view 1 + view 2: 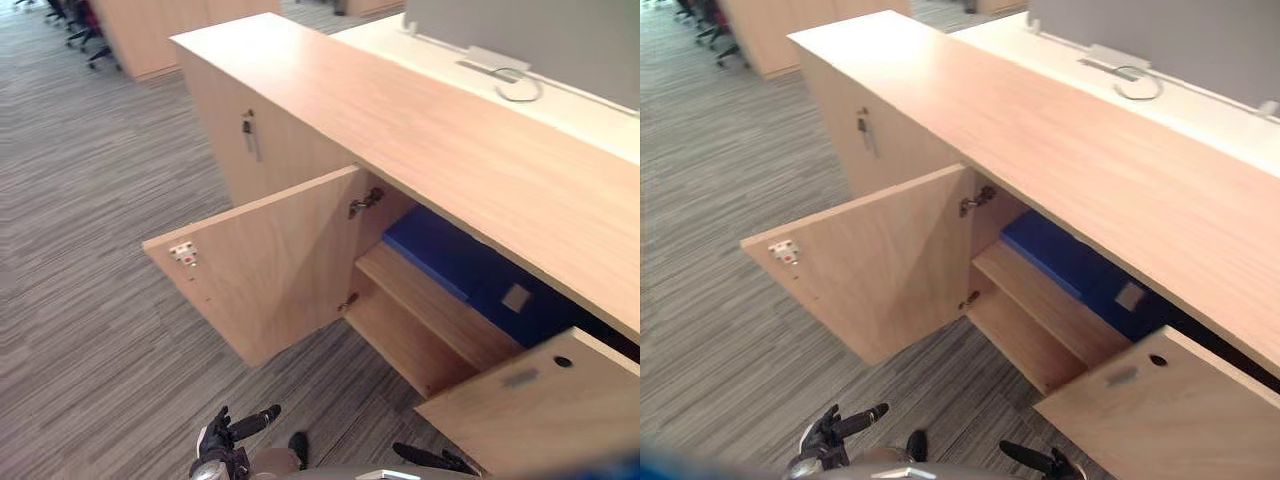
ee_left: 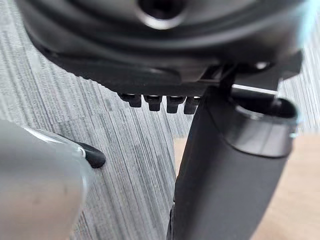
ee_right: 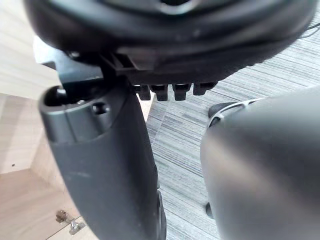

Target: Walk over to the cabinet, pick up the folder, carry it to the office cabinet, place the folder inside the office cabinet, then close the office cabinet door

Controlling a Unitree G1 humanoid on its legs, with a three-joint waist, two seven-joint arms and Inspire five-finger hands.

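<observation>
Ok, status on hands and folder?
Left hand, right hand open, empty, low. Flat blue folder on upper shelf inside light wooden cabinet. Left door, right door open; nothing blocking.

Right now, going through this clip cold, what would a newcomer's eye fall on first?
The long wooden cabinet stands with both doors swung open: the left door juts out over the grey carpet, and the right door sits near the lower right. Inside, a blue folder lies on the upper shelf. The left hand and right hand hang low at the bottom edge, fingers relaxed, holding nothing.
</observation>
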